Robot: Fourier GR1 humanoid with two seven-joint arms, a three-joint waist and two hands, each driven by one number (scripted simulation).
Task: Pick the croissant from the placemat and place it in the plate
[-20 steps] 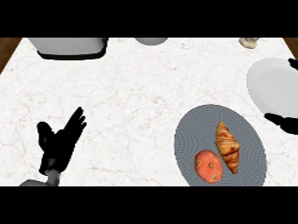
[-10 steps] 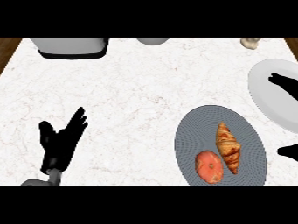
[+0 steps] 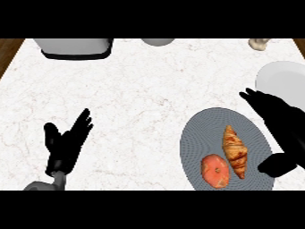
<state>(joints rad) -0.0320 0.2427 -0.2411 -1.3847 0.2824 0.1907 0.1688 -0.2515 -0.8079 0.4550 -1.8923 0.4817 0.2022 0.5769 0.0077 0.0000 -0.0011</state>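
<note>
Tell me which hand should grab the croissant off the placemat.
Right. The right hand hangs open at the placemat's right edge, beside the croissant and the white plate. The left hand rests open far across the counter.

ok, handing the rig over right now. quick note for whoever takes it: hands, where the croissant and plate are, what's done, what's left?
Right hand: open, fingers straight, holding nothing, over the right edge of the placemat, just right of the croissant.
Left hand: open, resting at lower left, fingers up, holding nothing.
Croissant: lying on the grey placemat, not gripped, with a round orange pastry beside it on the left.
Plate: white, at the right edge of the counter, beyond the placemat; the part in view has nothing on it.
Done: nothing picked yet.
Left: close the right hand on the croissant, lift, carry it to the plate, release.
</note>
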